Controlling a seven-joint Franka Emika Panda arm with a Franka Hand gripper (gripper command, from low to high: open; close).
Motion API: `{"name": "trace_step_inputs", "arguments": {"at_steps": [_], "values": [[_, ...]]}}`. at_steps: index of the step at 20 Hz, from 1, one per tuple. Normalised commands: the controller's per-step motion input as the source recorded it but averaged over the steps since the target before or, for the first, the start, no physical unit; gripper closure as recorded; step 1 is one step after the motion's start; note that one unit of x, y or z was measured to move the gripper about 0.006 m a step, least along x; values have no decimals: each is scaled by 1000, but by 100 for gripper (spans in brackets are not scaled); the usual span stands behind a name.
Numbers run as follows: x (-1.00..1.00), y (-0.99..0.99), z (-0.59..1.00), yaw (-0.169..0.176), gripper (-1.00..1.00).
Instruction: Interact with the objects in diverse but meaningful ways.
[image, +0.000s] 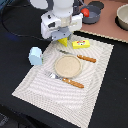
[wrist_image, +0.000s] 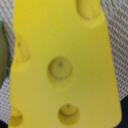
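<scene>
The yellow holed cheese wedge (image: 64, 36) hangs under my gripper (image: 63, 34), which is shut on it above the far edge of the striped placemat (image: 95, 85). In the wrist view the cheese wedge (wrist_image: 60, 65) fills nearly the whole picture and my fingers do not show. A yellow red-marked packet (image: 81, 44) lies just to the exterior view's right of the cheese. The light blue cup (image: 35, 56) stands at the mat's left edge. A red tomato (image: 85, 11) sits in the small grey saucepan (image: 93, 16) at the back.
A round tan plate (image: 67, 65) lies mid-mat, with an orange-handled knife (image: 82, 58) behind it and a fork (image: 69, 80) in front. A bowl (image: 123, 17) stands at the back right on a brown surface. Black cables trail at the back left.
</scene>
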Motion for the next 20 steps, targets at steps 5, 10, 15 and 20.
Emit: {"name": "trace_step_inputs", "arguments": {"at_steps": [5,10,15,20], "values": [[-195,190,-299,0,100],[-164,202,-163,0,100],[-355,-16,777,41,100],[-161,-585,1000,4,100]]}}
